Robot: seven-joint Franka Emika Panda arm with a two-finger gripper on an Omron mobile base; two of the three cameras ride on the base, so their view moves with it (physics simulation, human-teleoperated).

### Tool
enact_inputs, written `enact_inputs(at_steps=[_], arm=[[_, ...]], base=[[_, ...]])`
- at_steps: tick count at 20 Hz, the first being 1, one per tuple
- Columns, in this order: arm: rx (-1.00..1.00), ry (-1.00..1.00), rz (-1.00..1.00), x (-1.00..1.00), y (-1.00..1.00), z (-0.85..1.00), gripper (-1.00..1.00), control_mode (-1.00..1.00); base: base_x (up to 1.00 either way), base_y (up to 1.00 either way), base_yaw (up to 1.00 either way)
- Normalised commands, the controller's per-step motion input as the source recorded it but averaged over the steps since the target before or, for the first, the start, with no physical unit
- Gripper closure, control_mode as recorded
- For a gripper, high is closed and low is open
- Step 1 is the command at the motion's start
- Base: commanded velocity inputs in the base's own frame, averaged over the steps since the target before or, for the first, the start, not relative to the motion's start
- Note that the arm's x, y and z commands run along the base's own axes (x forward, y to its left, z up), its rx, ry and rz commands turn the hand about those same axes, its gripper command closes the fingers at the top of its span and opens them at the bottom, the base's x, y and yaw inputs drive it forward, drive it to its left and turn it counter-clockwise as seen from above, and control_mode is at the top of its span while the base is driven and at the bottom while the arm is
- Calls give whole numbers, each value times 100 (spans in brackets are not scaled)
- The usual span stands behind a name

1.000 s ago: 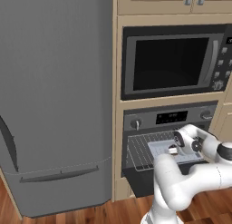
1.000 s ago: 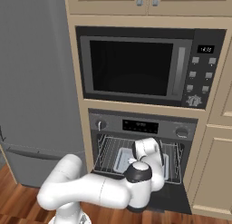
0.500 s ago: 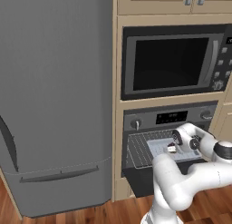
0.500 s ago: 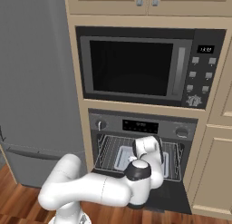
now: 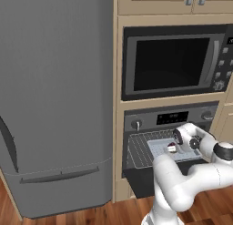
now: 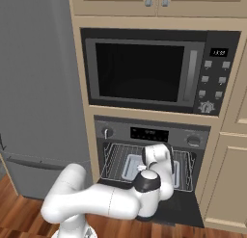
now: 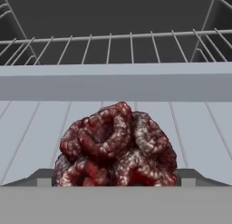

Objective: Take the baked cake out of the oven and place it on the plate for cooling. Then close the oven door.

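Left base view: the oven [image 5: 170, 117] stands below the microwave [image 5: 175, 62], the oven door [image 5: 150, 183] dropped open; the pincer [image 5: 175, 144] reaches in over the wire rack [image 5: 139, 149]; the baked cake [image 5: 172, 147], a small dark reddish lump, sits just at its tip on the pale grey tray [image 5: 159, 149]; jaw spacing is too small to read here.

Right base view: the arm's wrist covers the pincer and the cake; the tray [image 6: 131, 165] lies on the rack [image 6: 116, 157] to either side of it; the open door [image 6: 181, 210] lies below and behind the hand.

Hand view: the cake [image 7: 115, 148] is dead ahead and very close, centred between the dark finger tips [image 7: 38, 177] that flank it at either side, both touching it; so the pincer is wide and holds the cake; the tray's far rim [image 7: 115, 85] runs just beyond the cake.

Judgement on the step in hand, grasping the cake: alignment looks good; the fingers already grip the cake; keep them gently closed, since the lumpy surface may crumble or slip; lift straight before withdrawing over the near rim.
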Motion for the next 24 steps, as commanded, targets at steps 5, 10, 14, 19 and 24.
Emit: enact_inputs(at_steps=[5, 10, 14, 19, 24], arm=[[0, 1, 0, 0, 0, 0, 100, -100], [0, 3, 0, -1, 0, 0, 100, -100], [0, 0, 0, -1, 0, 0, 100, -100], [0, 0, 0, -14, -9, 0, 100, -100], [0, 0, 0, -22, -17, 10, 100, -100]], base=[[0, 0, 0], [0, 0, 0], [0, 0, 0], [0, 0, 0], [0, 0, 0]])
